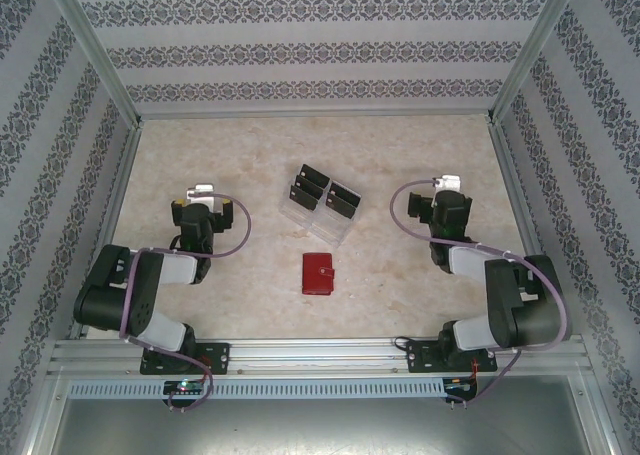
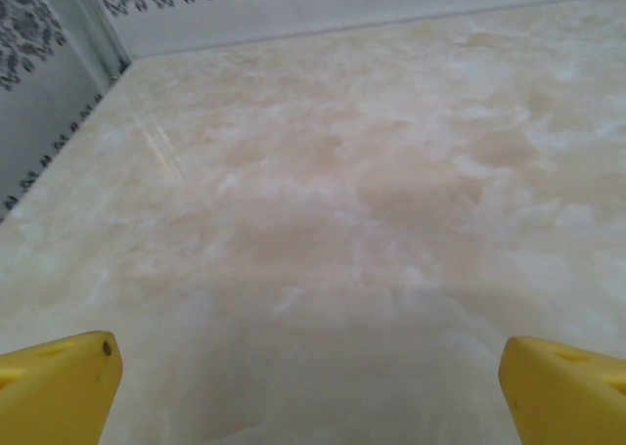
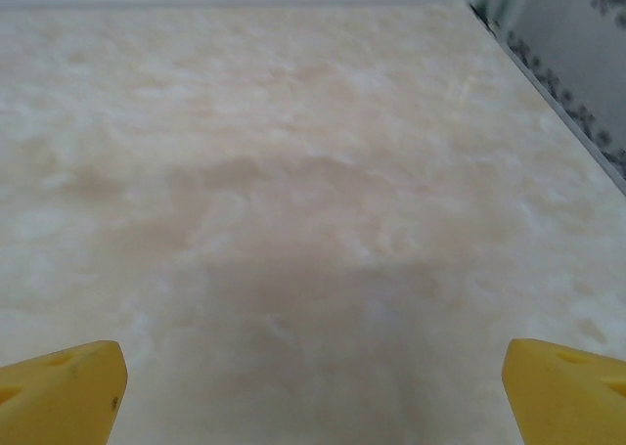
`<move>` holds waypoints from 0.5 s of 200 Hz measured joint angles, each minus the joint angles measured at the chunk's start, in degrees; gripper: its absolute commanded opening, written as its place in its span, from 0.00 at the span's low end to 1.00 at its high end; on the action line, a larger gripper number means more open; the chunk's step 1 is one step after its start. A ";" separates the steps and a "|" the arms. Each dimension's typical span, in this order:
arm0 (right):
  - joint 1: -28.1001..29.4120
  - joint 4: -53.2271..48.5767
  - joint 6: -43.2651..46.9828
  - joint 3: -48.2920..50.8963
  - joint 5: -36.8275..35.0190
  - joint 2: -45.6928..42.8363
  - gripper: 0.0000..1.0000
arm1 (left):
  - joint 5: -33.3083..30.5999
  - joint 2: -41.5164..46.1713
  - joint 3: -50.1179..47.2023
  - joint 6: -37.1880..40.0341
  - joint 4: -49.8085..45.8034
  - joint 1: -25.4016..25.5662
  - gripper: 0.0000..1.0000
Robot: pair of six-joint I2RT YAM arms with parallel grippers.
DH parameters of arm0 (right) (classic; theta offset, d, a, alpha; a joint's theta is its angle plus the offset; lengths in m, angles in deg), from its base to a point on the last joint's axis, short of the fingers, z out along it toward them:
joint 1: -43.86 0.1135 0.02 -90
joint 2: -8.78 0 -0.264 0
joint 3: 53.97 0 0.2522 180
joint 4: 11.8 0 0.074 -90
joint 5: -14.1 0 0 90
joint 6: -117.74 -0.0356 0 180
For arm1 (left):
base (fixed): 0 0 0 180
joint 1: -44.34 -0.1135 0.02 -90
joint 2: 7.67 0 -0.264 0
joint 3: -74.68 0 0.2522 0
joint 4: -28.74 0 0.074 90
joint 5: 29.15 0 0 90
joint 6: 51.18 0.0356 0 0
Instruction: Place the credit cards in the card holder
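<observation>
Yellow fingertips (image 2: 59,386): mine, sitting in the bottom corners of both wrist views, far apart, with bare marbling between them.
Left gripper (image 1: 203,191): wide, holding nothing, over the left half of the surface.
Right gripper (image 1: 447,185): wide as well, holding nothing, over the right half.
Surface (image 1: 230,145): cream and marbled, with a soft shadow ahead of each gripper.
Credit cards (image 1: 322,190): black, standing in the clear tray (image 1: 342,237) mid-surface, between my two grippers.
Card holder (image 1: 319,273): red, closed, flat just on my side of the tray, not touching it.
Room: patterned wallpaper (image 1: 320,50) on three sides, aluminium posts (image 1: 95,50) at the far corners, slotted rail (image 1: 320,387) along the near edge.
</observation>
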 measured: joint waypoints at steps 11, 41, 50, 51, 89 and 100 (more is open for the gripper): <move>-0.37 8.46 0.68 3.52 0.96 3.37 0.98 | 1.95 -0.72 0.00 -0.04 0.39 -0.87 1.00; -1.53 8.81 1.09 4.39 4.15 5.57 0.98 | 5.92 -3.67 0.42 -0.74 2.36 -3.50 1.00; -2.32 9.03 1.07 3.06 5.53 5.55 0.98 | 7.21 -3.91 0.63 -1.25 2.64 -4.52 1.00; -2.43 9.03 1.07 2.84 5.68 5.53 0.98 | 7.30 -3.91 0.66 -1.27 2.60 -4.59 1.00; -3.45 10.21 1.09 0.85 7.61 5.38 0.98 | 9.66 -3.91 1.25 -1.99 2.45 -5.77 1.00; -3.17 10.21 1.09 0.85 7.58 5.38 0.98 | 10.01 -3.91 1.27 -2.01 2.51 -5.77 1.00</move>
